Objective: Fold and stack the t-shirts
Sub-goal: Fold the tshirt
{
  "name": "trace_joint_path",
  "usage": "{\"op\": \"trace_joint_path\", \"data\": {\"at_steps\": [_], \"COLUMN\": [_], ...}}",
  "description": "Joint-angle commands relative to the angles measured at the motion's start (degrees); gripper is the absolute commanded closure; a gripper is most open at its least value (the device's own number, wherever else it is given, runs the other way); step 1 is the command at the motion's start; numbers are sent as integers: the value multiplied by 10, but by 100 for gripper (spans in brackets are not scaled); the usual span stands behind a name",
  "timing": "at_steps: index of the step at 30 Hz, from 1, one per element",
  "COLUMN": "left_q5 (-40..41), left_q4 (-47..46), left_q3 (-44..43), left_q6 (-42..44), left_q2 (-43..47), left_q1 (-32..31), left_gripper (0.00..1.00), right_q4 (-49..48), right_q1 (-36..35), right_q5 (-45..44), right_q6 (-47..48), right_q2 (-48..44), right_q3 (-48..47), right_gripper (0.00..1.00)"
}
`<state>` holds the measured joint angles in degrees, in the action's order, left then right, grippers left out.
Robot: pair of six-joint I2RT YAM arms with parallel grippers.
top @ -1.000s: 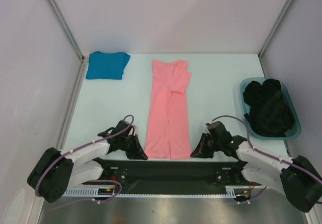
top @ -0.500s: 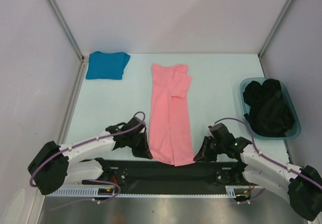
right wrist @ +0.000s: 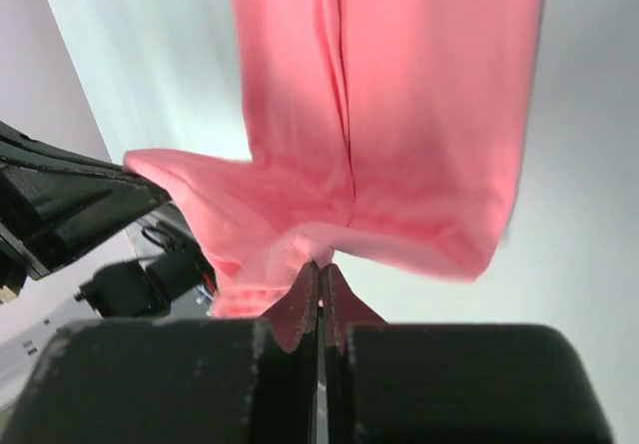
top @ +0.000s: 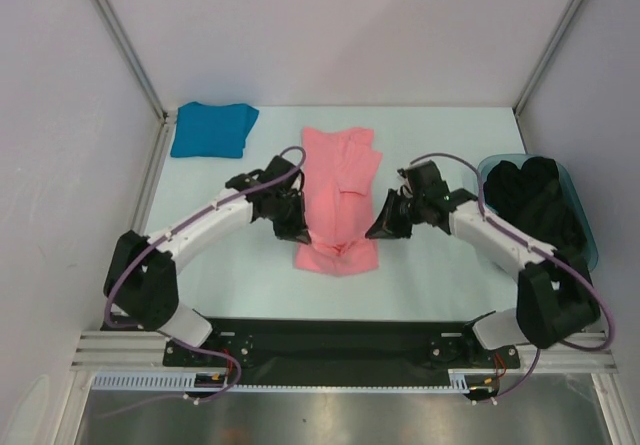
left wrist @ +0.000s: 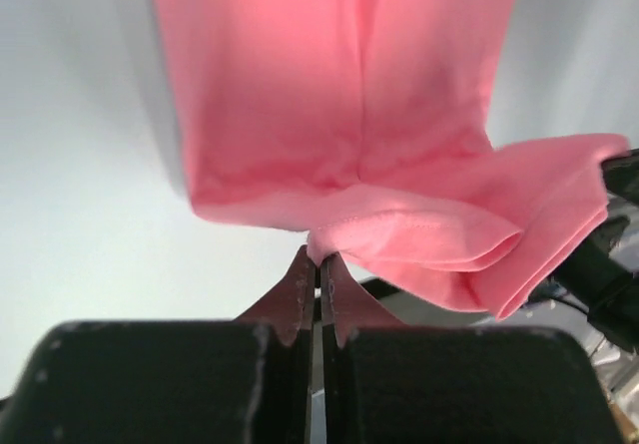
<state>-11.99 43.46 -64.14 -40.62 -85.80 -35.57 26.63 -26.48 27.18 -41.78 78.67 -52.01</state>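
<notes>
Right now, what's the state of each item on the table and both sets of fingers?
pink t-shirt: narrow strip, near end lifted and doubled over, held at both corners.
blue t-shirt: folded, lying far left.
tub: holding crumpled dark clothes.
left fingers: shut on pink t-shirt.
right fingers: shut on pink t-shirt.

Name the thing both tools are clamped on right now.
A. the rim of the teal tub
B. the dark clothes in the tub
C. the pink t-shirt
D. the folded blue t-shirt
C: the wrist views show the left tool and the right tool each shut on a bunched edge of the pink t-shirt.
</notes>
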Motion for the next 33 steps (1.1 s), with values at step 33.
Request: {"op": "trace_joint_path", "data": {"at_steps": [33], "left_q5": [-58], "left_q4": [22], "left_q3": [-335], "left_q6": [155], "left_q2": [-354], "left_q1": [167], "left_gripper": [88], "right_q4": [76], "right_q1": [135], "right_q5": [86], "right_q6": [161], "right_q2": [445], "right_q3": [-405], "right_gripper": [94]}}
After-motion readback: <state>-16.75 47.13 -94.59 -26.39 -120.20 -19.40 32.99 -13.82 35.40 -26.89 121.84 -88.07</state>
